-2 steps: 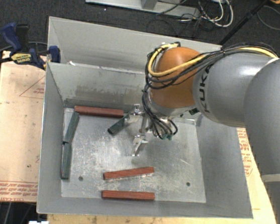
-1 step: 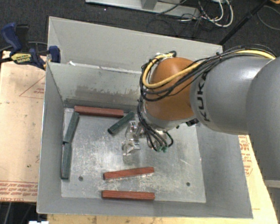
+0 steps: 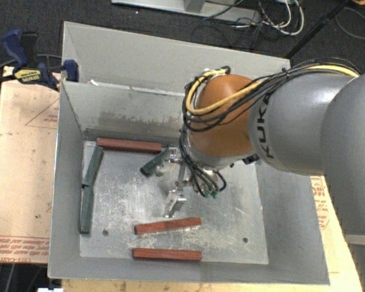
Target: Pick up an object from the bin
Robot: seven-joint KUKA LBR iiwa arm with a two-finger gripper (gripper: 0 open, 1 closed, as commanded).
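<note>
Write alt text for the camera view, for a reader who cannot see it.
The gripper hangs over a slanted red-brown bar near the bin's middle. Two more red-brown bars lie at the back and front, dark grey bars along the left wall.

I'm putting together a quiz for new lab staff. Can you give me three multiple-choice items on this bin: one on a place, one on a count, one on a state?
1. Where is the claw?
A. Over the bin's left wall
B. Over the middle of the floor, just behind the slanted red-brown bar
C. Outside the bin

2. How many red-brown bars lie in the bin?
A. One
B. Three
C. Five

3. How does the slanted red-brown bar lie?
A. Standing on end
B. Leaning on the rim
C. Flat on the floor

Answers:
1 B: its tip shows right beside that bar, mid-floor.
2 B: the back-wall bar, the slanted one and the front bar.
3 C: its whole length rests on the floor.
</note>
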